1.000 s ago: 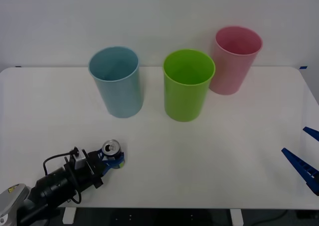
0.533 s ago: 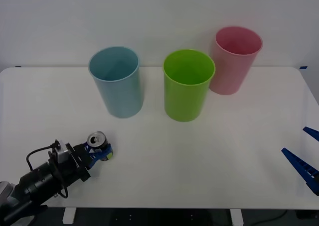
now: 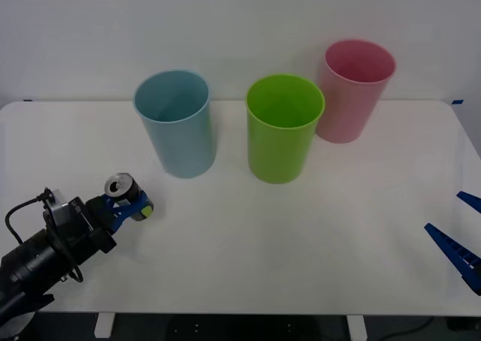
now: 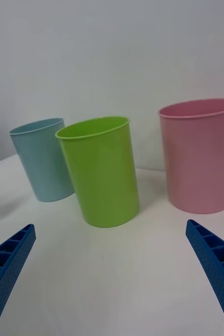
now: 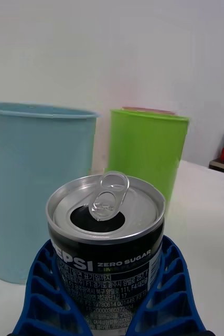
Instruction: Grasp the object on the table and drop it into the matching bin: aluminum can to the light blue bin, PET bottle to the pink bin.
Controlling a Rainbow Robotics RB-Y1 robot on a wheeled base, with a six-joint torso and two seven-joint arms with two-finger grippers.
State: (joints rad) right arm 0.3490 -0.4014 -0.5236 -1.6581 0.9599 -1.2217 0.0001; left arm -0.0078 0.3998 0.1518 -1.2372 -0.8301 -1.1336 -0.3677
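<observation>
A: Front view, what's changed?
B: Left gripper (image 3: 129,206) is clamped on the aluminum can (image 3: 120,186) and has carried it up and leftward vs a sec ago. Can is now w/ the gripper at the left side of the table (image 3: 301,236), near the light blue bin (image 3: 176,123), not over its rim yet. Judging by that, grasp is done and transport is under way.
A: Right wrist view?
B: Right gripper (image 4: 117,273) is parked at the right edge, fingers spread wide. Smooth plastic tumblers: green bin (image 4: 101,170), pink bin (image 4: 201,155).
A: Left wrist view?
B: Ribbed blue fingers (image 5: 43,283) hug the can's dark printed body; shiny silver top, tab open. Pale blue bin wall is just behind it.
</observation>
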